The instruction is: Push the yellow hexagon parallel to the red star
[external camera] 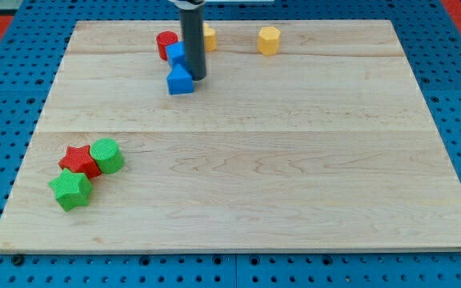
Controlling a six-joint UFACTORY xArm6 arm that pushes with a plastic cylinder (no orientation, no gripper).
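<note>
The desk (pixel 294 160) is pale wood with faint grain, set on a blue pegboard (pixel 6 96). The hexagon (pixel 268 40) is yellow; the star (pixel 78 161) is red, the cylinder (pixel 107 155) beside it green.

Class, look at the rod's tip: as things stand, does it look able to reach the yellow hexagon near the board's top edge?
Probably yes. My tip sits beside the blue blocks, and the yellow hexagon stands alone toward the view's right, with bare board between them.

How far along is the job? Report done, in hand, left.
Done: nothing visible; the yellow hexagon sits near the view's top, far from the red star at lower left.
In hand: my tip rests beside the blue blocks, left of the hexagon.
Left: reaching the hexagon and pushing it level with the star.
</note>
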